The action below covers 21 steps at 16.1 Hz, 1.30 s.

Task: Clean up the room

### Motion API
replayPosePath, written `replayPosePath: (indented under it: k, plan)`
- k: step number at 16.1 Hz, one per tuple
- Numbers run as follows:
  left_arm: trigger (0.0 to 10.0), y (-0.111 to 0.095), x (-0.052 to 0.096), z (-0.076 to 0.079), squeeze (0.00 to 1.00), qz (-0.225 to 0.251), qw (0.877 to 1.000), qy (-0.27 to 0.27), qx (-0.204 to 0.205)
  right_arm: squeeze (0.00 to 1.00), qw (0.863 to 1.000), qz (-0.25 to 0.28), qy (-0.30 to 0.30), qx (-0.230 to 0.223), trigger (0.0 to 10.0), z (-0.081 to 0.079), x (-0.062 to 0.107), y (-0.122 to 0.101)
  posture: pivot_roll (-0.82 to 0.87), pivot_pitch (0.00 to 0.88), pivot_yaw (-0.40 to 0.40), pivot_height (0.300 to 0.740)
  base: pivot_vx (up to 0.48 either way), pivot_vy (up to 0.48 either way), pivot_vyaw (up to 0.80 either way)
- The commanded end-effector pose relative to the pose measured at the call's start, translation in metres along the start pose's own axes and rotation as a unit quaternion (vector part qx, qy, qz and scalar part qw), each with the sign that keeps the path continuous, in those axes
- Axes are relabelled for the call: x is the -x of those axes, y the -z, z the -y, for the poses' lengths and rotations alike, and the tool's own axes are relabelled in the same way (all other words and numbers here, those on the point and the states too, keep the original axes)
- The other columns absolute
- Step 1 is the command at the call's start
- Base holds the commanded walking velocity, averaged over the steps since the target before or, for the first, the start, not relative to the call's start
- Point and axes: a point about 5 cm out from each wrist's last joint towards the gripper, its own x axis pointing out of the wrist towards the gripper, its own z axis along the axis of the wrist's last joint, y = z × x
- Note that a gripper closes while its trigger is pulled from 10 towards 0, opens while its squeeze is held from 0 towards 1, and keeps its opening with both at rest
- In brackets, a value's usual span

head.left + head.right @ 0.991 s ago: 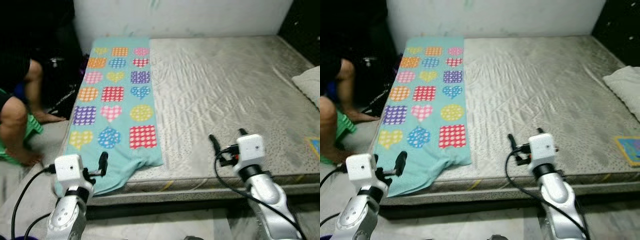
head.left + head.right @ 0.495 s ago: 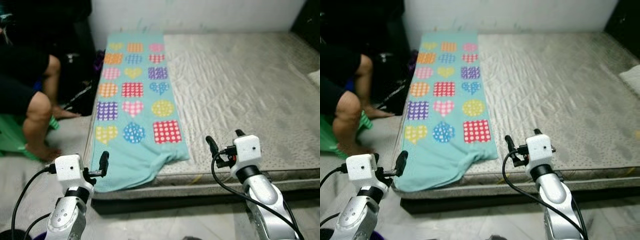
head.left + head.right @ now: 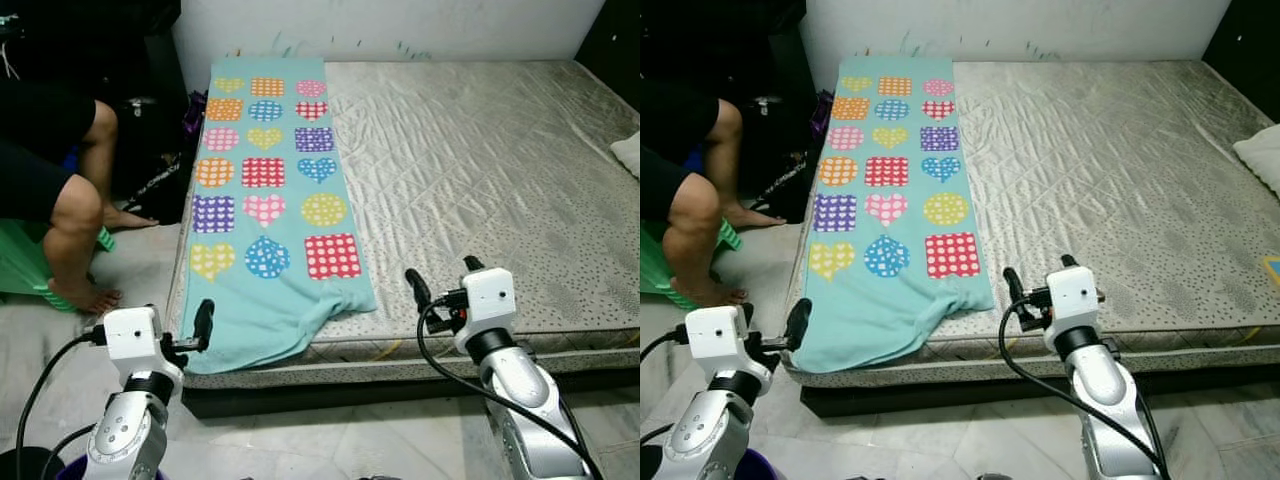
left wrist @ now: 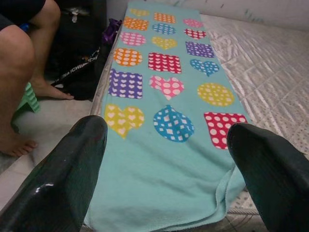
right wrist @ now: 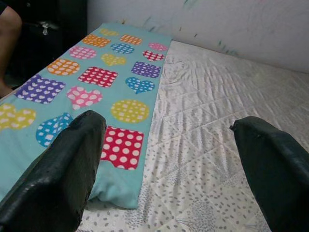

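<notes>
Towel (image 3: pixel 266 215): we see it spread along the mattress's left strip, its near end drooping over the edge.
Mattress (image 3: pixel 480 170): bare, grey, against a white wall.
Left hand (image 4: pixel 164 164): fingers apart, just before the towel's near end.
Right hand (image 5: pixel 164 164): fingers apart, over the mattress edge beside the towel.
Person (image 3: pixel 60 190): seated on the left.

Left of the left gripper (image 3: pixel 203 322) the seated person (image 3: pixel 62 160) is cut off above the knees, and the pillow (image 3: pixel 627 155) (far right) is clipped.
</notes>
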Motion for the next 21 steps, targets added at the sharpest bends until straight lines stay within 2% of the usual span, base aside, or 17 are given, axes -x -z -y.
replayPosePath:
  k: [1,6,13,21]
  plan:
    - [10.0,-0.0018,0.0012,-0.0006,0.00,0.004,1.000,0.002,-0.005,0.00,1.000,0.003,-0.002,-0.001,10.0,0.0007,0.0007,-0.0010,-0.17,0.110,-0.005,0.740,0.000,0.000,-0.51]
    - [10.0,-0.0005,0.0009,-0.0023,0.00,-0.002,1.000,-0.008,-0.007,0.00,1.000,0.002,-0.003,0.000,10.0,0.0000,0.0009,-0.0006,-0.17,0.118,-0.003,0.740,0.000,0.000,-0.22]
    - [10.0,-0.0001,0.0007,-0.0013,0.00,-0.005,1.000,-0.005,-0.005,0.00,1.000,0.000,-0.002,0.001,10.0,0.0004,0.0014,0.0001,-0.17,0.124,-0.004,0.740,0.000,0.464,0.00]
    - [10.0,-0.0042,-0.0002,0.0019,0.00,0.011,1.000,0.014,-0.002,0.00,1.000,-0.005,-0.004,-0.005,10.0,-0.0018,-0.0004,0.0009,-0.17,0.126,-0.001,0.740,0.000,0.000,-0.09]
